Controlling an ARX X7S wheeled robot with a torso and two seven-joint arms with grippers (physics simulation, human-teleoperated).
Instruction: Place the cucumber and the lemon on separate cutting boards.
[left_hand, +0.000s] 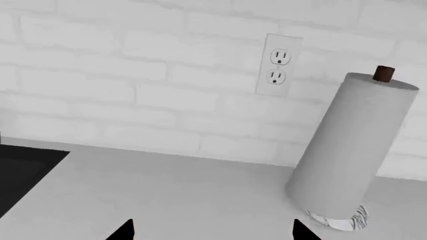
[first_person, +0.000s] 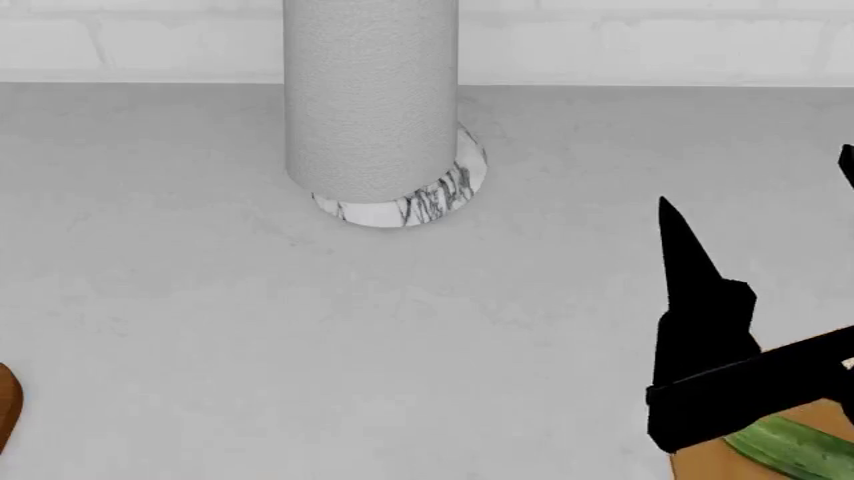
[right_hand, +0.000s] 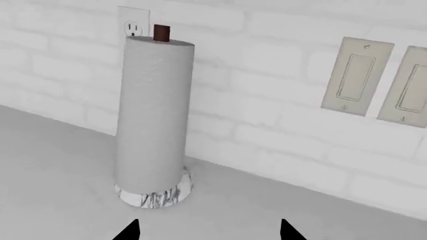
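Cucumber (first_person: 801, 447) lying on tan cutting board (first_person: 707, 462) at head view's lower right, under right gripper (first_person: 761, 215), fingers spread, holding nothing. Looks firm, smooth, roll-prone; best pinched across its middle. Left gripper (left_hand: 212, 231) likewise parted, empty. Lemon unseen.

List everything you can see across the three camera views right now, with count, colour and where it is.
White paper towel roll on a grey-veined marble base with a brown wooden knob: one, standing upright on the counter near the wall.
Light grey countertop: one, spanning all views.
White brick wall: one, behind the counter.
White electrical outlet: one, on the wall by the roll.
Beige light switches: two, on the wall.
Black surface: one, at the counter's edge in the left wrist view.
Dark green cucumber: one, on a tan-orange wooden cutting board, head view's lower right.
Reddish-brown wooden board edge: one, head view's left edge.
Left gripper: black, open.
Right gripper: black, open.
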